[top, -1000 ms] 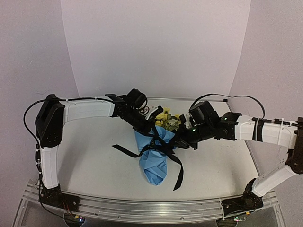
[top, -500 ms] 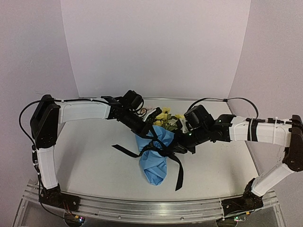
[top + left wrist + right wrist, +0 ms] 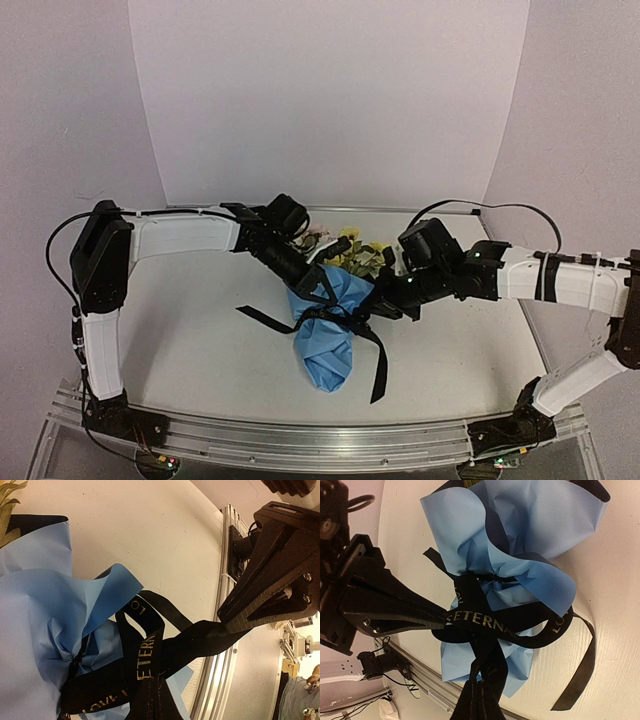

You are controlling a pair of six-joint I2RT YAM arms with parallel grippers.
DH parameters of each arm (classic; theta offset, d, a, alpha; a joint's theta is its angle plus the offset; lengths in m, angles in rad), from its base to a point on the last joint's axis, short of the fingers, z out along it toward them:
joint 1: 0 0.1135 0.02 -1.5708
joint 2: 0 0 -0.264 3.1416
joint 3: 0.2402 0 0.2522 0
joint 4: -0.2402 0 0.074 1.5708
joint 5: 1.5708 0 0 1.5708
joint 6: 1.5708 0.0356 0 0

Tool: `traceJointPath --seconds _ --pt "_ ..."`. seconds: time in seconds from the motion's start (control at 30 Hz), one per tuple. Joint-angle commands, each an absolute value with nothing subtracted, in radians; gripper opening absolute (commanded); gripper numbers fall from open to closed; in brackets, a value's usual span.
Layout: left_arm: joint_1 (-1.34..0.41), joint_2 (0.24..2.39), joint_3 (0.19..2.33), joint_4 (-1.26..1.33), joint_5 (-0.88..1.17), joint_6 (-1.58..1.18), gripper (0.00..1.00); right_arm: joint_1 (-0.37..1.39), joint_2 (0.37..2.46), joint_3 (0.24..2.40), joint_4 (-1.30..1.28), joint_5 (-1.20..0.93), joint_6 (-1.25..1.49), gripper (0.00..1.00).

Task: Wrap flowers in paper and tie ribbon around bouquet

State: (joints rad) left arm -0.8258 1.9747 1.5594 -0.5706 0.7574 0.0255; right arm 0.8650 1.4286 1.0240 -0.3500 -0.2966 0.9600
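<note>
Change over the last second is small: your right wrist nudges in toward the bouquet (image 3: 325, 345), then eases back out, while the left does the reverse. The bundle and the two loose ribbon tails sit where they were, and neither set of fingers has let go. I read that as a cinch pull on the knot, not a new pass. The wrap is done and you're late in the tie.

Your left gripper (image 3: 442, 616) has its fingers pinched together on a strand of the ribbon (image 3: 487, 624), and the lettered run goes taut from its tips to the knot. Your right gripper (image 3: 224, 625) is likewise clamped on a ribbon strand, pulling the opposite way. The knot sits between the two sets of fingertips, at the waist of the paper (image 3: 530, 580).

The bouquet lies flat on the table (image 3: 190, 340), between both sets of fingers. Its long axis runs near-to-far, tilted slightly. The flowers (image 3: 352, 248) point away from the arm bases, beyond the fingers. The closed end of the cone points back at the near edge, on your side of the fingers. One tail trails outside the left fingers. The longer one runs past the right fingers toward the near edge.

Paper is scrunched at the waist, so the loop looks snug. Can't tell if the knot is locked.
</note>
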Motion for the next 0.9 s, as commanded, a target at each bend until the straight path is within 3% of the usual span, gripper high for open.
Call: traceJointPath --seconds 0.0,0.23,0.63,0.7,0.87 --pt "-0.849 2.031 1.663 -0.677 0.785 0.114 0.03 0.873 1.404 0.999 -0.353 -0.257 0.975 0.00" --pt "-0.859 2.080 1.724 -0.718 0.764 0.125 0.16 0.885 1.430 0.997 -0.353 -0.253 0.976 0.00" --pt "-0.816 2.014 1.725 -0.531 0.705 -0.055 0.37 0.890 1.456 0.986 -0.352 -0.204 0.973 0.00" --pt "-0.816 2.041 1.763 -0.553 0.667 -0.073 0.37 0.889 1.463 0.988 -0.351 -0.204 0.971 0.00" --pt "-0.818 2.138 1.869 -0.635 0.538 -0.109 0.25 0.892 1.466 0.987 -0.351 -0.203 0.961 0.00"
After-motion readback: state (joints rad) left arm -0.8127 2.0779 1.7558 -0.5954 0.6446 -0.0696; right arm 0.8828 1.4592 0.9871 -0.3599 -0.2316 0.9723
